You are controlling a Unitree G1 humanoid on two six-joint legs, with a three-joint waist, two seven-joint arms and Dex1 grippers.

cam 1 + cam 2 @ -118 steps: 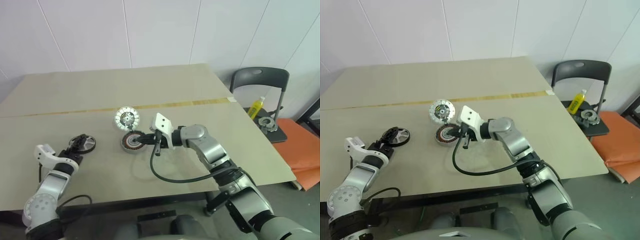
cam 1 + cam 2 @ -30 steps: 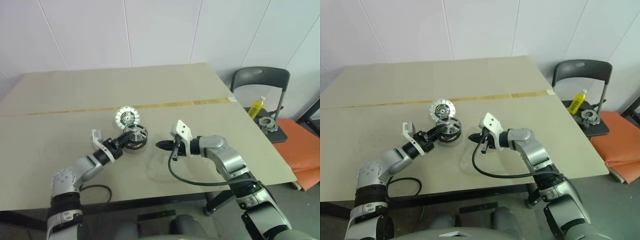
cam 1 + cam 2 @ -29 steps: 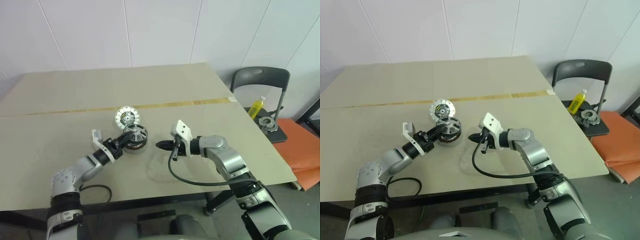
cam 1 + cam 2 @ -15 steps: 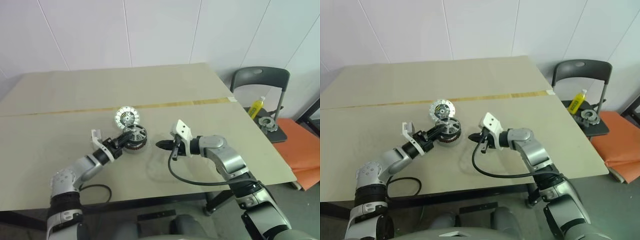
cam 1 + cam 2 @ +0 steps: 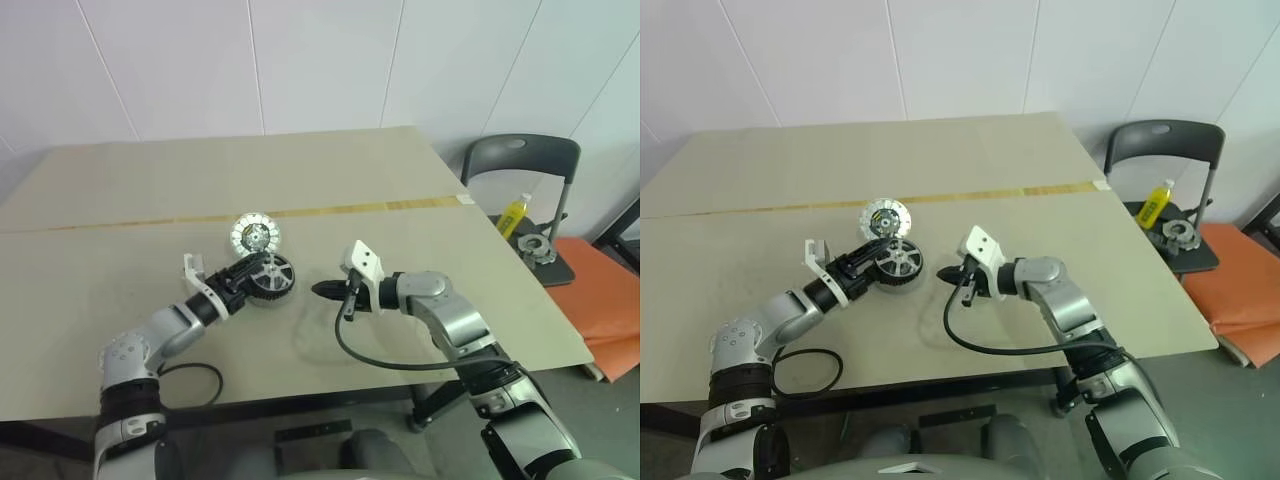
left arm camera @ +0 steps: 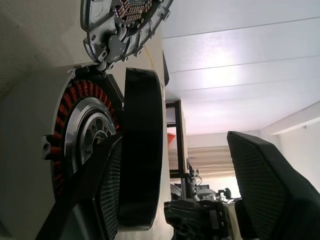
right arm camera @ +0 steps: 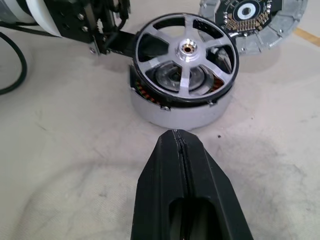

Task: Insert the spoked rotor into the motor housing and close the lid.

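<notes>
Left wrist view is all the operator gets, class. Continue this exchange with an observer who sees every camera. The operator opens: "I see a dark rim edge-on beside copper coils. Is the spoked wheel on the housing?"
Observer: Yes. From the right wrist, the spoked wheel lies face up on the housing, but copper coils show under its rim, so it may not be fully down.
Operator: What is the right gripper doing?
Observer: The right gripper is shut and points at the housing, with bare table between them.
Operator: And the lid?
Observer: From the head, the lid lies flat just beyond the housing, bright studs up, with neither gripper on it.
</notes>
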